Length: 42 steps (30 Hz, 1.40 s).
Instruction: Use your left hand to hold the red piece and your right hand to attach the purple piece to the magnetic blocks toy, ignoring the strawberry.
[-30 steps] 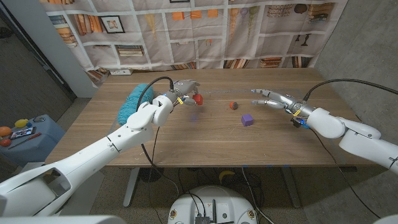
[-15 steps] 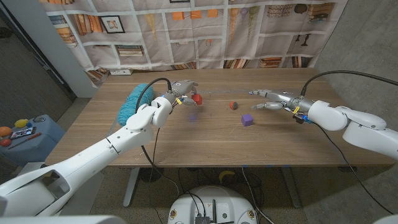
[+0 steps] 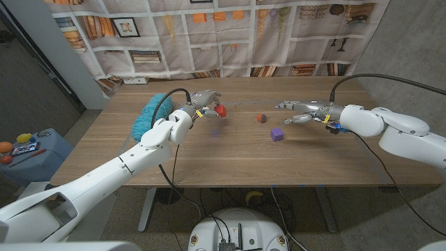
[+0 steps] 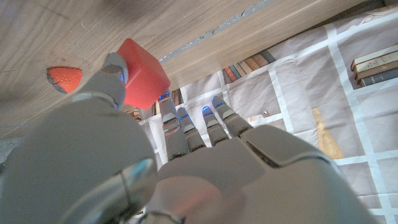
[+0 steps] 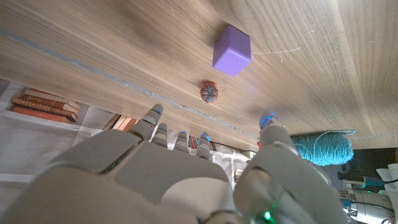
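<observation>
My left hand pinches the red piece above the table's far left middle. In the left wrist view the red cube sits between the thumb and fingers of that hand. The purple piece lies loose on the wood, right of centre. My right hand hovers just beyond and to the right of it, fingers spread, holding nothing. The right wrist view shows the purple cube ahead of the right hand. The strawberry lies between the two hands.
A teal ball of yarn sits on the table behind my left forearm, also seen as yarn in the right wrist view. The small strawberry lies just past the purple cube. A bookshelf-print curtain hangs behind the table.
My right arm has swung toward the far side and its hand has shifted slightly left, closer to the purple piece. The left hand keeps the red piece in place.
</observation>
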Tool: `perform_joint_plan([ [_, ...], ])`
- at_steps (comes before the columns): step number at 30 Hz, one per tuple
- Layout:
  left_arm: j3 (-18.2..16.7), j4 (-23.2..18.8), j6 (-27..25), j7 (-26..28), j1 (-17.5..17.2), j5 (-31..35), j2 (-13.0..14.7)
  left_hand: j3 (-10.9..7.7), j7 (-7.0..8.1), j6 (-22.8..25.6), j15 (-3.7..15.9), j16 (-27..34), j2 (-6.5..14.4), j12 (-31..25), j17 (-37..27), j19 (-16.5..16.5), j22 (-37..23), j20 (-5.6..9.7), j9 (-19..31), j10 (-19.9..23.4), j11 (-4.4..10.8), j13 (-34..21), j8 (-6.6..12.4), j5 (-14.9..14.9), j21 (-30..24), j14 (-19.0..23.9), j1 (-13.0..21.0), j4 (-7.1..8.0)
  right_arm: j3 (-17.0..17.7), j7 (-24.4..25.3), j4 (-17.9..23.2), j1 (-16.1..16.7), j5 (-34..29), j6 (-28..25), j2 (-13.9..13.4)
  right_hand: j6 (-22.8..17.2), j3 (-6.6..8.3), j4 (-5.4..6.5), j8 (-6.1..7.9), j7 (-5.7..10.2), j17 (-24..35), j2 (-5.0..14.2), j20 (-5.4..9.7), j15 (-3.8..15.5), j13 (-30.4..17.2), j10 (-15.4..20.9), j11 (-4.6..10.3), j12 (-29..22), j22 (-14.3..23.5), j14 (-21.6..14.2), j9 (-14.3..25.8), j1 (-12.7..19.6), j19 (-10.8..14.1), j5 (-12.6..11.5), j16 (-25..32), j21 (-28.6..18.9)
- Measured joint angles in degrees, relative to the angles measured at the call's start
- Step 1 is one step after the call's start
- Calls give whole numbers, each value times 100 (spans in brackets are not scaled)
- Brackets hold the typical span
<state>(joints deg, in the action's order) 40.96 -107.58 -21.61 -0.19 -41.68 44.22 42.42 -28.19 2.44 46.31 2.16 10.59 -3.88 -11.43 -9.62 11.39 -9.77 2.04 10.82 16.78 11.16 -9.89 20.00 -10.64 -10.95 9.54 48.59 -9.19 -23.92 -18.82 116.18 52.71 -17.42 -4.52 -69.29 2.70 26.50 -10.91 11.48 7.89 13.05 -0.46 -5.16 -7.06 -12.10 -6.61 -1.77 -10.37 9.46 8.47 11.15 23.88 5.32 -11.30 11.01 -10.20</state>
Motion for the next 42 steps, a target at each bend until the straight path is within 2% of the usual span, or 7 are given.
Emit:
perform_joint_plan([
  [6, -30, -52, -112, 96, -74, -70, 6, 23, 0, 0, 0, 0, 1, 0, 0, 0, 0, 0, 17, 0, 0, 0, -2, 0, 0, 0, -1, -23, -169, -364, 206, -200, -229, -301, 38, 41, 58, 10, 52, -42, 1, -141, -163, -95, -5, -99, -99, -6, 0, 32, 39, 248, 82, -44, 24, -25],
  [13, -41, -94, -221, 207, -145, -126, 3, 22, 0, 0, 0, -22, 15, 21, 0, 0, 0, 0, 25, -1, 0, 0, -30, 1, 0, 0, -15, -23, -401, -849, 442, -441, -609, -715, 122, 9, 73, -6, 112, -135, 15, -253, -203, -149, -30, -140, -140, -27, -1, 40, 68, 360, 121, -44, 27, -41],
  [23, -44, -115, -258, 288, -163, -208, 21, 47, 0, 0, -1, -22, 15, 21, 0, -32, 0, 32, 26, -1, -1, 0, -50, 1, 0, -1, -15, 0, -831, -1537, 682, -773, -1453, -1278, 322, 4, 91, 7, 171, -130, 15, -338, -201, -155, -56, -117, -163, -67, -1, 33, 96, 446, 164, -43, 46, -63],
  [25, -45, -116, -259, 300, -163, -223, 31, 69, 0, 0, -1, -22, 15, 21, 0, -32, 0, 32, 25, -1, -1, 0, -54, 1, 0, -1, -14, -24, -925, -1691, 711, -838, -1700, -1369, 382, -36, 104, -6, 171, -134, 15, -406, -179, -155, -56, -117, -162, -67, -1, 32, 100, 587, 186, -43, 91, -64],
  [31, -46, -117, -265, 332, -163, -259, 43, 77, 0, 0, -1, -21, 60, 19, 0, -32, 0, 32, 23, -1, -1, 0, -78, 3, 0, -1, 31, -32, -1082, -1852, 733, -944, -1964, -1450, 510, -100, 127, 18, 215, -88, 15, -359, -170, -186, -56, -117, -162, -89, -1, 1, 99, 632, 238, -89, 91, -64],
  [32, -46, -117, -265, 333, -163, -261, 43, 77, 0, 0, -1, -21, 60, 19, 0, -32, 0, 32, 22, -1, -1, 0, -79, 3, 0, -1, 31, -32, -1102, -2039, 733, -956, -2243, -1506, 532, -118, 127, 18, 241, -71, 15, -365, -189, -184, -56, -117, -162, -89, -1, 0, 99, 637, 258, -89, 91, -64],
  [42, -48, -125, -301, 377, -170, -308, 62, 84, 0, 0, -1, -21, 60, 19, 0, -32, 0, 32, 22, -1, -1, 0, -97, 6, 0, -1, 32, -39, -1231, -2149, 643, -1007, -2418, -1520, 714, -260, 211, 15, 337, 10, 14, -471, -154, -124, -83, -128, -173, -111, -1, -64, 134, 863, 322, -89, 134, -64],
])
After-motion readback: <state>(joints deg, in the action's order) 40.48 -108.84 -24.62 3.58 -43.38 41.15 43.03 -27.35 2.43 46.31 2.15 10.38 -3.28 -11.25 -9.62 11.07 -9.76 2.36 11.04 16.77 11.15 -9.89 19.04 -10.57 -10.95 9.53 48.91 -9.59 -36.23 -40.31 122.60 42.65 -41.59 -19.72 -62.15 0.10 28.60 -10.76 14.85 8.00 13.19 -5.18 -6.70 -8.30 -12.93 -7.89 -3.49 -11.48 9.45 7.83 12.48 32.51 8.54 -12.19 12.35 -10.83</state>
